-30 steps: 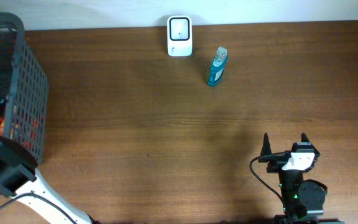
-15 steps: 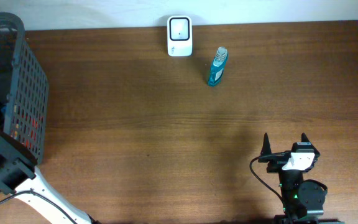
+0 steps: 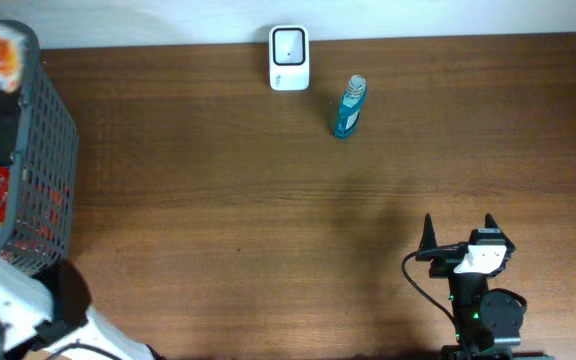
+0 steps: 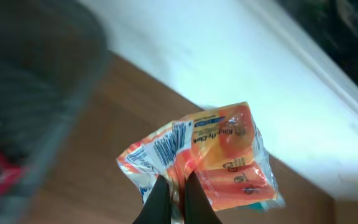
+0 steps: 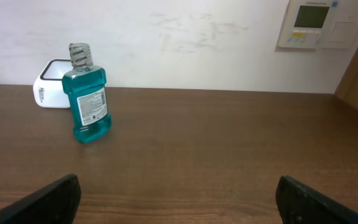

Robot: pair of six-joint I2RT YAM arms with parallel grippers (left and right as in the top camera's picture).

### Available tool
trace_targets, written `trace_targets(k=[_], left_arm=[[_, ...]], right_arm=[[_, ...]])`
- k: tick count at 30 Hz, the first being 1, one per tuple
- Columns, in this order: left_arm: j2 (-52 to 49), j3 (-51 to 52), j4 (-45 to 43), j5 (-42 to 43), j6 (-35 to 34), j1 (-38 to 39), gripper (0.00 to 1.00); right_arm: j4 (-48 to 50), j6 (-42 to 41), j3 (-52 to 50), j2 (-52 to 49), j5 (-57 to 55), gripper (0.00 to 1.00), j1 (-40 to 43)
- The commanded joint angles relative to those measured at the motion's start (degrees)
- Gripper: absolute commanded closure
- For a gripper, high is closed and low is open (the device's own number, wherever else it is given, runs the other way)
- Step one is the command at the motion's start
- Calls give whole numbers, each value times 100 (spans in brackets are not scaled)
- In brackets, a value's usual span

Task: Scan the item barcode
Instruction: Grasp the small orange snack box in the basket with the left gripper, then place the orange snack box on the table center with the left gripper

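pinching the orange packet [image 4: 219, 152] tight in the left gripper [image 4: 176, 180], up over the grey basket [image 3: 38, 140] at the worktop's [image 3: 268, 220] left edge, barcode [image 4: 166, 148] showing. holding the right gripper [image 3: 458, 230] spread wide by the front edge. at the back edge, scanner [image 3: 289, 58], blue bottle [image 3: 348, 108] near it.

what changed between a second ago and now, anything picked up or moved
The left fingers closed on an orange packet and lifted it up from the grey basket. In the overhead view it now shows over the basket's far rim, and its barcode faces the wrist camera. Unchanged: the scanner, the blue mouthwash bottle and the right fingers, which are open.
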State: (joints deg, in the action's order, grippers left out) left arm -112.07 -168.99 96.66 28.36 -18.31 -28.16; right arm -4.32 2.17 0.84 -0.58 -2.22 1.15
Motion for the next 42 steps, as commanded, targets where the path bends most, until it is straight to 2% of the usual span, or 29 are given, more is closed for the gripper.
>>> trace_targets(k=[1, 2, 4, 6, 7, 9, 11, 13, 14, 15, 16, 18, 21, 23, 42], left_arm=[[68, 68, 7, -35, 173, 1390, 100], [44, 367, 7, -470, 173, 2107, 100], [44, 1123, 7, -1287, 168, 2953, 100], [44, 2767, -120, -2116, 98, 3963, 100], [44, 3587, -413, -2227, 103, 4282, 100], [42, 5982, -2249, -2221, 96, 4964, 100], [42, 7501, -3950, -2227, -4, 5211, 100], [42, 8177, -4837, -2245, -4, 5243, 100], [42, 8415, -5080, -2245, -4, 5243, 88], [42, 8439, -5097, -2245, -4, 5239, 63], [44, 8435, -5128, -2243, -4, 5239, 1], [61, 8209, -5060, -2216, -4, 5239, 1], [422, 7141, -4236, -2218, -4, 5069, 1], [710, 6863, -4028, -2221, -4, 4999, 1], [796, 6863, -3738, -2223, -4, 5001, 1]], right_arm=[[-20, 42, -52, 37, -4, 2, 37], [-20, 42, -52, 37, -4, 2, 37], [-20, 42, -52, 37, -4, 1, 37], [-20, 42, -52, 37, -4, 1, 37], [-20, 42, -52, 37, -4, 2, 37], [-20, 42, -52, 37, -4, 1, 37], [-20, 42, -52, 37, -4, 2, 37], [-20, 42, -52, 37, -4, 2, 37], [-20, 42, -52, 37, -4, 1, 37], [-20, 42, -52, 37, -4, 1, 37], [-20, 42, -52, 37, -4, 2, 37], [-20, 42, -52, 37, -4, 2, 37], [-20, 42, -52, 37, -4, 1, 37], [-20, 42, -52, 33, -4, 1, 37], [-20, 42, -52, 28, -4, 2, 37]])
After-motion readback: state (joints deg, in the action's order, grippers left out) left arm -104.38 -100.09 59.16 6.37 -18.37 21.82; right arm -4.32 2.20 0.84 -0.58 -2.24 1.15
